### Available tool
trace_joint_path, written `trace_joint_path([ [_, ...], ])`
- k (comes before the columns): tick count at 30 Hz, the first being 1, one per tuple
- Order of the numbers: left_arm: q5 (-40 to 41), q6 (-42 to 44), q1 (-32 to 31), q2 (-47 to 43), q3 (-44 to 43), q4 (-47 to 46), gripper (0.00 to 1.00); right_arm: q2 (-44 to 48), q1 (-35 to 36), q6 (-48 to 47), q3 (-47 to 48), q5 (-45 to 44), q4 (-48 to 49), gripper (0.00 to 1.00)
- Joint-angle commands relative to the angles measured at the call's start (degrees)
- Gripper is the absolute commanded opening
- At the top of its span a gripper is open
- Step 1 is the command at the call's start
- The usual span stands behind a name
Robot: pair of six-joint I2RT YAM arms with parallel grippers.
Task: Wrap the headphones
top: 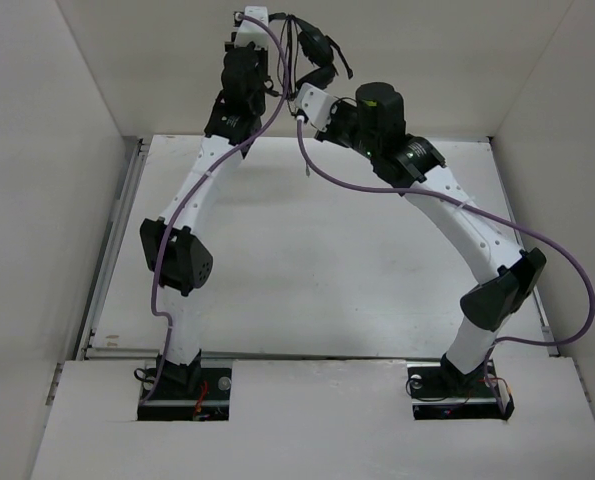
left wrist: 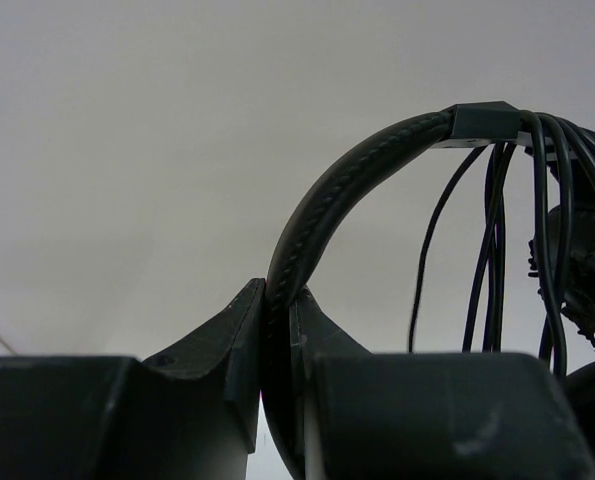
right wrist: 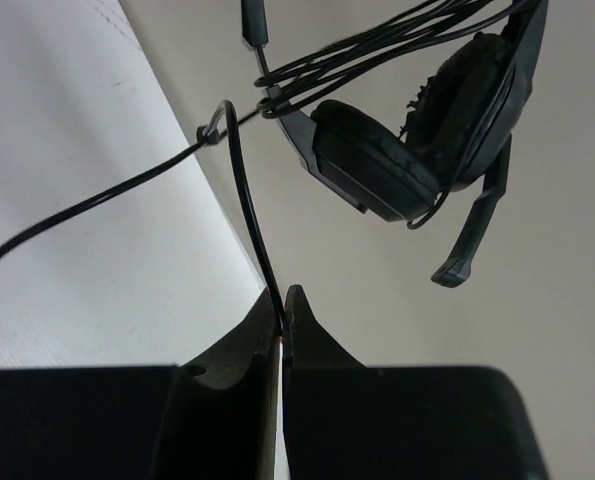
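Headphones (top: 315,55) are up in the air at the far end of the workspace, close to the back wall (top: 447,70) and well above the table (top: 307,260), suspended between both arms. Left gripper (left wrist: 277,300) is clamped on the headband (left wrist: 322,205): the stitched band sits pinched between the two fingers, comes up out of the jaws and arcs over to the right, so the rest of the headset hangs off to the right of that hand in the left wrist view. Several strands of the cable (right wrist: 242,190) are draped over the top of the band near its slider and hang down in loops beside the earcup at the right edge of that view. Right gripper (right wrist: 282,300) is closed on the cable alone, one thin strand trapped between the fingertips with the jaws practically touching. From there the strand runs up to a small bend, meets the bundle of loops, and another run trails away to the lower left. In the right wrist view the earcup (right wrist: 377,165) and mic boom (right wrist: 472,235) sit above and to the right of the fingers, clear of them, no contact with the headset body. In the top view the right gripper is just below the headphones and the left one is at their upper left. A thin cable end dangles below the right gripper, not reaching the table.
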State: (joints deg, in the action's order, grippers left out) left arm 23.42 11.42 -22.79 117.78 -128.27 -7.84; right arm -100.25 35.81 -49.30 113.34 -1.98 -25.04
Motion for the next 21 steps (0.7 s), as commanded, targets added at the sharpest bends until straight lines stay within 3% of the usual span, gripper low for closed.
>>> trace_joint_path([
  [1,0.9,-2.1,0.5,-6.6,-3.3,-5.7,0.02,0.1,-0.2,1.2,-0.1,0.3,2.1,0.00],
  [21,1.7,-2.4,1.8,-4.0,1.4,-6.3,0.02,2.3,-0.2,-1.9,6.6,-1.0,1.1,0.00],
])
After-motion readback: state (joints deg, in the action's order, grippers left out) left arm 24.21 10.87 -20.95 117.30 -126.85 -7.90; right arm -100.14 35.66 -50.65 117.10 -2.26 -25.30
